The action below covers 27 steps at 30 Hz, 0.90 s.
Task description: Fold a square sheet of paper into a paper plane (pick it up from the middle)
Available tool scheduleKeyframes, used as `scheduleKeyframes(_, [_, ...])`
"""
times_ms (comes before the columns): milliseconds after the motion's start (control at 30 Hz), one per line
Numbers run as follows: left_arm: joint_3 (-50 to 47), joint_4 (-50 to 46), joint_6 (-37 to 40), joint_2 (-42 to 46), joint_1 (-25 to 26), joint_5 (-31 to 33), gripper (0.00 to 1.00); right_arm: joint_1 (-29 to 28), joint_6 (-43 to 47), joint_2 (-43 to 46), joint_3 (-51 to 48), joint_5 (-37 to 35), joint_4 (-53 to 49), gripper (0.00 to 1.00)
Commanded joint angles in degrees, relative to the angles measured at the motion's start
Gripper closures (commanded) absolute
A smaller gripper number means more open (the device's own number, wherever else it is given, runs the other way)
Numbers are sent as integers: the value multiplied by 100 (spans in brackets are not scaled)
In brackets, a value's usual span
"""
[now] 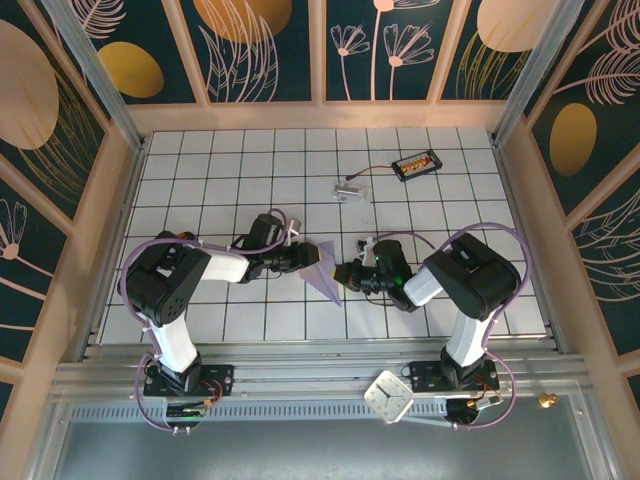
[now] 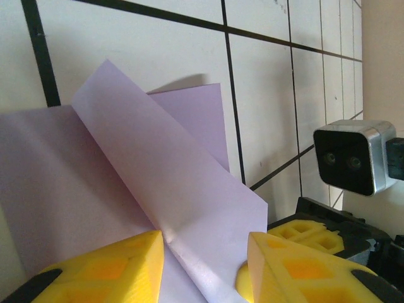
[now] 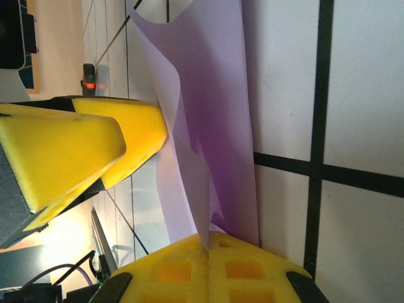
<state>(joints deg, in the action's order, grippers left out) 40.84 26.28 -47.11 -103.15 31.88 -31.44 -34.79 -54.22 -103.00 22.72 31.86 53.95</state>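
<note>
Top view: partly folded lavender sheet (image 1: 326,272) lies just below the centre of the white tiled table (image 1: 220,170), between the two grippers. Its narrow point aims toward the bottom of the frame.

Left gripper (image 1: 308,258) is at the sheet's left edge. Left wrist view: yellow fingers (image 2: 107,268) are parted and clamp nothing. A raised flap of the sheet (image 2: 158,177) runs up between them toward the upper left.

Right gripper (image 1: 347,272) is at the sheet's right edge. Right wrist view: right gripper (image 3: 208,243), at bottom centre, has its pads pressed together on a thin fold of the sheet (image 3: 208,113), which rises to the top of the frame. The left gripper's fingers (image 3: 120,136) sit at left, one tip touching the paper.

Upper centre of the table, well apart from the sheet: clear plastic piece (image 1: 348,190) wired to a black tray (image 1: 415,165). White clock-like square (image 1: 388,395) is at the bottom, beside the right arm's base.
</note>
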Motion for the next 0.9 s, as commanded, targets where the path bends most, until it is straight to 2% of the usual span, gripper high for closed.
scheduleKeyframes(0, [-47, 253, -76, 72, -29, 12, 60, 73, -251, -257, -222, 101, 366, 100])
scheduleKeyframes(533, [263, 300, 6, -209, 21, -333, 61, 68, -406, -386, -229, -107, 105, 100])
scheduleKeyframes(867, [420, 327, 40, -508, 20, -306, 61, 73, -437, -417, -232, -162, -16, 100])
